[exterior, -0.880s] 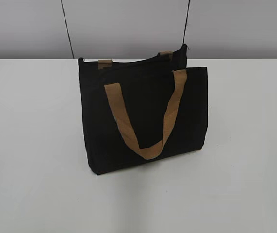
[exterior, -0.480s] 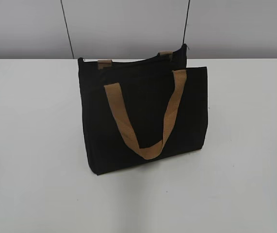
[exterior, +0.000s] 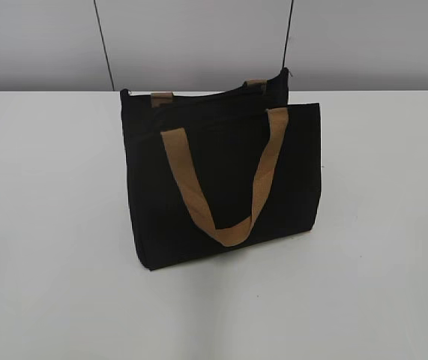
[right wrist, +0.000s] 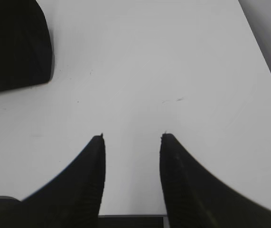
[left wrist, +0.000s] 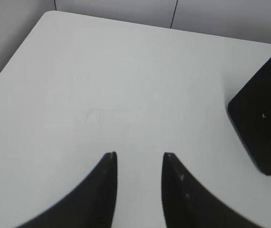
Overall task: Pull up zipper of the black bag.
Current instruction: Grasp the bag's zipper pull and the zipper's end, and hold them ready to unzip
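Black bag (exterior: 221,180) stands mid-frame on the white table (exterior: 49,225), its zipper (exterior: 199,97) running left-right along the top rim. Your left gripper (left wrist: 137,156) and right gripper (right wrist: 131,137) both hang spread, empty, well apart from it; neither looks nearer.

The black bag (exterior: 221,180) is matt woven cloth; its tan strap (exterior: 225,187) is coarse ribbed webbing. The white table (exterior: 49,225) looks smooth, faintly sheened.
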{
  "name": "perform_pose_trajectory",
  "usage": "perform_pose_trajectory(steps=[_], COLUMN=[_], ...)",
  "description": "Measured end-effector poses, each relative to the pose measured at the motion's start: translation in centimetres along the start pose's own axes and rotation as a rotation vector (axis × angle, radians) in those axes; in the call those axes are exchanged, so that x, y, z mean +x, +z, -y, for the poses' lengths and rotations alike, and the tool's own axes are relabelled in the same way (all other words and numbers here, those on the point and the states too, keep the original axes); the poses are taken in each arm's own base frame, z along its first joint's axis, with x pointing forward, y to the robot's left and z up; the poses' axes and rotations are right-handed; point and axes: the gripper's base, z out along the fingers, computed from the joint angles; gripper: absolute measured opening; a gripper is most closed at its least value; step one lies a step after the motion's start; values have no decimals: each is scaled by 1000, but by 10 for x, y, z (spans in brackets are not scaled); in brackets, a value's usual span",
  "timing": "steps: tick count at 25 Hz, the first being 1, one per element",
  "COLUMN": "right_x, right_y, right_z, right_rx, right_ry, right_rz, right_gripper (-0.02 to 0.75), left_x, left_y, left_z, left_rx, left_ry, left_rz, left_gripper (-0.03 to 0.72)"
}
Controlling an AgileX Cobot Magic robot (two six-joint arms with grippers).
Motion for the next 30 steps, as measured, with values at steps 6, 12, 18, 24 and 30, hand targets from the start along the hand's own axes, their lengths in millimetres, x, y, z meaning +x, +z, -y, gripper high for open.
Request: perform_pose_trajectory(steps=[6,12,18,24,30], right_x=[0,0,0,0,0], right_y=[0,0,0,0,0], right_z=[0,0,0,0,0], right_rx=[0,0,0,0,0], right_ry=[0,0,0,0,0], right_rz=[0,0,0,0,0], right_gripper=[306,306,306,306,306], left_x=[-43,-74,-101,-107,-86], left_y=[4,26,60,107,161], left_z=[2,7,20,36,48], left_rx=[6,45,131,199,223], left_ry=[57,99,126,141,154], left_rz=[106,230,309,402,398], left_gripper=[244,244,244,244,244])
